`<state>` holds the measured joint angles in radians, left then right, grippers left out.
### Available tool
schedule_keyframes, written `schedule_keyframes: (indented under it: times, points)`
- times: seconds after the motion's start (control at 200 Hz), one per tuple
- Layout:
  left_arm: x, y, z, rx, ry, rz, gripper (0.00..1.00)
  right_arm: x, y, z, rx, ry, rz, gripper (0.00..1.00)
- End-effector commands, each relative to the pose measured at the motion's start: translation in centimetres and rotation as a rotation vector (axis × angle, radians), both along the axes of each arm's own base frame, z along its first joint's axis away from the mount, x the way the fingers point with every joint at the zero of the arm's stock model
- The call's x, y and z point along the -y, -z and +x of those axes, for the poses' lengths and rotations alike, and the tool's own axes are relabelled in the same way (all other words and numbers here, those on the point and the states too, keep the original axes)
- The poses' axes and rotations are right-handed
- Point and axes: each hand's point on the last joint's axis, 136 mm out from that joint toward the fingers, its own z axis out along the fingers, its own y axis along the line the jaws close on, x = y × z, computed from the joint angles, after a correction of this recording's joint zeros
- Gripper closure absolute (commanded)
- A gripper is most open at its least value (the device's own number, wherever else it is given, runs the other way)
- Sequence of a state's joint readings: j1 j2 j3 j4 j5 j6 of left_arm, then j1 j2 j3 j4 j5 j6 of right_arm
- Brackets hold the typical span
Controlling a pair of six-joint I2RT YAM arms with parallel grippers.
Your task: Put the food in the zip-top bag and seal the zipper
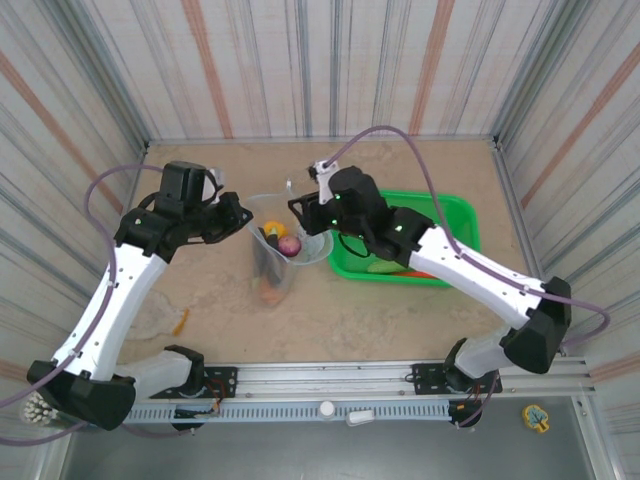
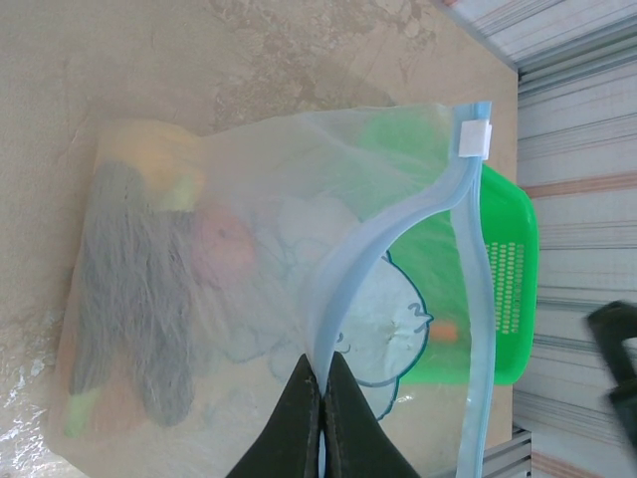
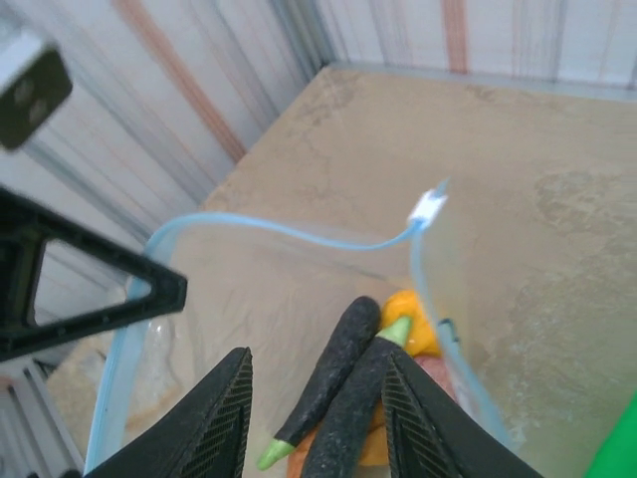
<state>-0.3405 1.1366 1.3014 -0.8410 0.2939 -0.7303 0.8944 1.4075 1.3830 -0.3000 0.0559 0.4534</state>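
Our left gripper (image 2: 321, 366) is clamped tight on the rim of the bag (image 2: 289, 189), by its blue zipper (image 2: 474, 249). The bag stands on the table beside a green basket (image 2: 510, 259). Our right gripper (image 3: 317, 360) is partly open above the mouth and holds nothing, with the food (image 3: 338, 349) inside below. We should hold the rim taut while filling. We can read no writing, only an elephant drawing (image 2: 388, 319).

food (image 2: 129, 299) blurred through the zip-top bag (image 2: 289, 159)

The mottled beige bench (image 1: 400, 320) carries a green mesh basket (image 1: 455, 220) toward its right edge, the clear zip-top bag (image 1: 285, 275) standing near its middle, and a small orange piece (image 1: 181, 321) alone toward its near-left corner.
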Motion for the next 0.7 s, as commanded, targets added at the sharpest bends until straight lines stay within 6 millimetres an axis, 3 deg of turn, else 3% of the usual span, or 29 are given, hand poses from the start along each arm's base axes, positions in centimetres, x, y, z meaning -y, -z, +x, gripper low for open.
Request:
schedule_keyframes:
  times: [0.0, 0.16, 0.291, 0.371, 0.501, 0.691]
  points:
    - [-0.3, -0.1, -0.6, 0.009, -0.001, 0.004, 1.0, 4.2, -1.4, 0.4, -0.071, 0.106, 0.051, 0.61]
    - [-0.5, -0.3, -0.9, 0.026, -0.002, 0.004, 1.0, 11.7, 0.6, 1.5, -0.176, 0.343, 0.006, 0.59]
    - [-0.3, -0.2, -0.9, 0.027, 0.004, -0.008, 1.0, 19.3, 5.8, 2.0, -0.386, 0.604, -0.051, 0.58]
    - [0.0, -0.2, -0.8, 0.021, 0.014, -0.022, 1.0, 22.3, 9.6, 1.4, -0.561, 0.74, -0.074, 0.58]
    - [0.1, 0.0, -0.8, 0.023, 0.02, -0.024, 1.0, 24.3, 13.3, 0.5, -0.73, 0.884, -0.121, 0.56]
    - [0.4, 0.2, -1.1, 0.019, 0.032, -0.039, 1.0, 25.5, 16.2, -0.9, -0.894, 1.042, -0.123, 0.5]
